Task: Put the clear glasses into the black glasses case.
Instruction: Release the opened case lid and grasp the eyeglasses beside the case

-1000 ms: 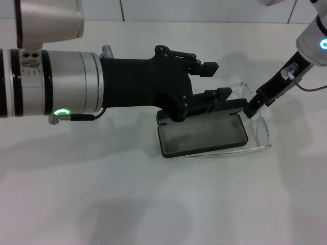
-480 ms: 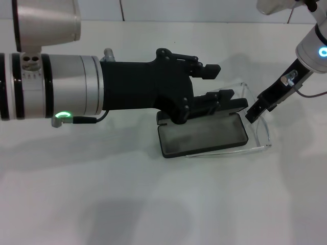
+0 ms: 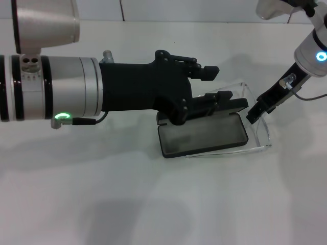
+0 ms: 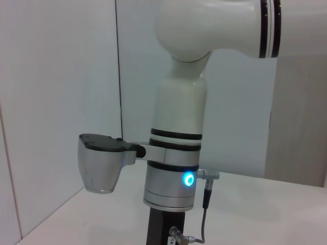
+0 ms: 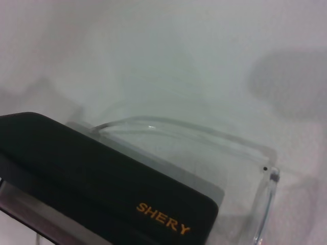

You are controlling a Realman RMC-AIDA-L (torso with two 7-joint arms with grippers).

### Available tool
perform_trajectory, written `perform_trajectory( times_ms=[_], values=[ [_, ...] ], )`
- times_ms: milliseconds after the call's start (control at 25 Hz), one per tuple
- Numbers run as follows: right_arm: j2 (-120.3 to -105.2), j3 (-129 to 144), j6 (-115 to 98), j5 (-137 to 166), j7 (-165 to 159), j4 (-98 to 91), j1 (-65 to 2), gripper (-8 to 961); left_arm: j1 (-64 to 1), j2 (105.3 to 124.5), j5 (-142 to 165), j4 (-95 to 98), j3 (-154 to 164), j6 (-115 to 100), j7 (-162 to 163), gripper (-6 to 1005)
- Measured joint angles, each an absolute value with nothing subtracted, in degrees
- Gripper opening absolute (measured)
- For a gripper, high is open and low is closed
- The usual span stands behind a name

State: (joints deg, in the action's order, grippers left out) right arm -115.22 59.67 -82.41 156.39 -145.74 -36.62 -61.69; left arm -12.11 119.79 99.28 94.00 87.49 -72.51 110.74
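While the left end effector (image 3: 217, 84) is reaching in from the left of the head frame, its two black fingers are standing apart, the lower one hovering well above the raised lid of the case (image 3: 204, 135) and the upper one hanging free above it, so it is staying clear of the lid rather than gripping anything. The case is lying open at mid-frame on the white bench (image 3: 153, 204), its grey lining facing up. The glasses (image 3: 258, 138) are sitting around the case's right end, one clear arm running along the case's near edge and the lens curving up at the right, on the bench rather than down inside the tray. The right end effector (image 3: 254, 113) is coming down from the upper right with its tip at the lens corner; whether its fingers are parted or closed on the plastic I cannot tell. In the right wrist view the lens and arm are showing just past the lid's edge. The glasses are looking light, thin and springy, probably slick and easy to flick away or scratch; the long arms will likely flex and catch on the rim. A pinch on the stiffer lens edge near the hinge, rather than on an arm, seems the safer hold.
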Motion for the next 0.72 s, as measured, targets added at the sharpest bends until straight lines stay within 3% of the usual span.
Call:
perform_trajectory(
  times_ms=[160, 360, 720],
  values=[
    [-115.22, 60.04, -82.32, 156.43, -145.72, -36.56, -61.68, 624, -12.12, 119.79, 99.28, 93.96, 87.49, -72.51, 110.74, 448],
    [-115.18, 60.04, -82.14, 156.47, -145.72, -36.56, -61.42, 465, -12.06, 119.79, 99.28, 93.65, 87.54, -72.51, 110.74, 448],
    [-115.10, 60.03, -80.74, 156.46, -145.83, -36.56, -60.85, 439, -11.96, 119.79, 99.30, 93.23, 87.53, -72.51, 110.74, 447]
  ],
)
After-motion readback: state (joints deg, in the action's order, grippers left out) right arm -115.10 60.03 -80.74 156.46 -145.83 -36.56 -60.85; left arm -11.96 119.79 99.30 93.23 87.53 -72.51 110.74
